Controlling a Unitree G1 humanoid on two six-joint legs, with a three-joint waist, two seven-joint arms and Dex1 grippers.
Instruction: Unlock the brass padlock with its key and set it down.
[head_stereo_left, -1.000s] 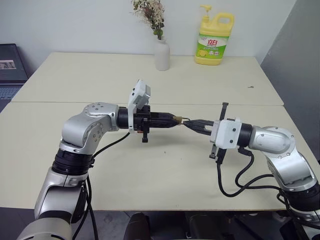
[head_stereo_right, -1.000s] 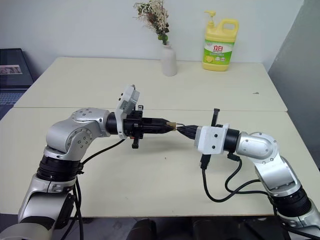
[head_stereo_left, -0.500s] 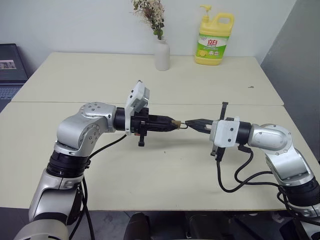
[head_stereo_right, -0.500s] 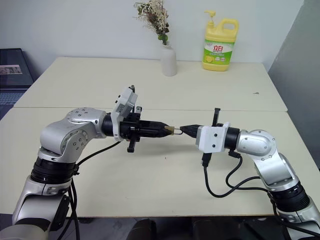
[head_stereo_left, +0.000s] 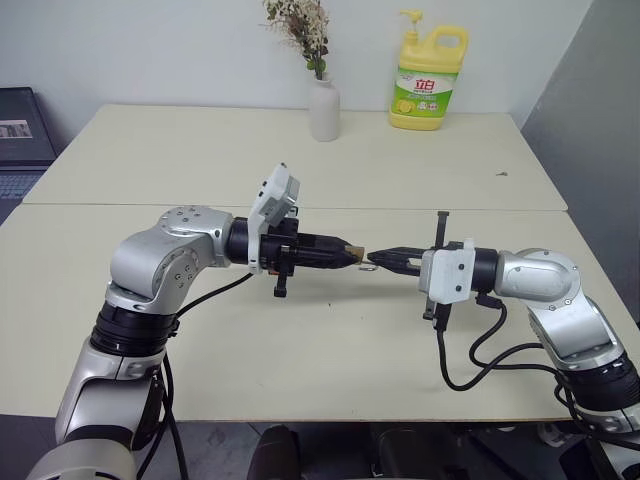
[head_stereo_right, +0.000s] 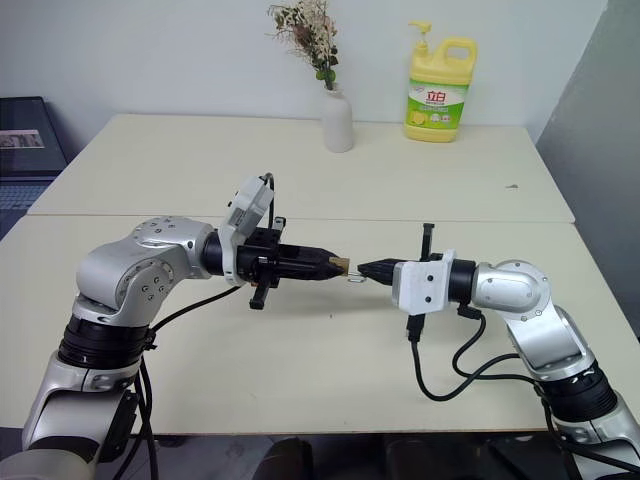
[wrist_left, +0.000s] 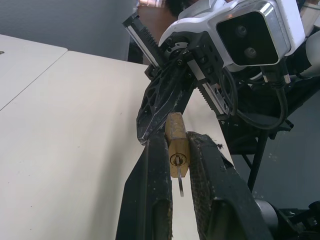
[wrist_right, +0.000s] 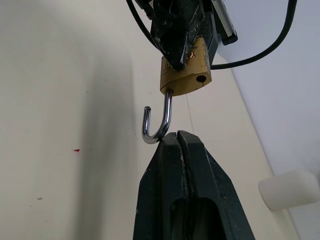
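Unlock step looks done: the brass padlock (wrist_right: 185, 70) hangs above the counter (head_stereo_left: 330, 340) with its shackle swung free, the key (wrist_left: 180, 181) still in the keyway. Left hand (wrist_left: 176, 150), nearly closed, clamps the padlock body. Right hand (wrist_right: 178, 137) is fully closed, tips touching the shackle's curve, gripping nothing. Next move, as I judge it: open the right hand and draw it back from the shackle while the left keeps holding the padlock.
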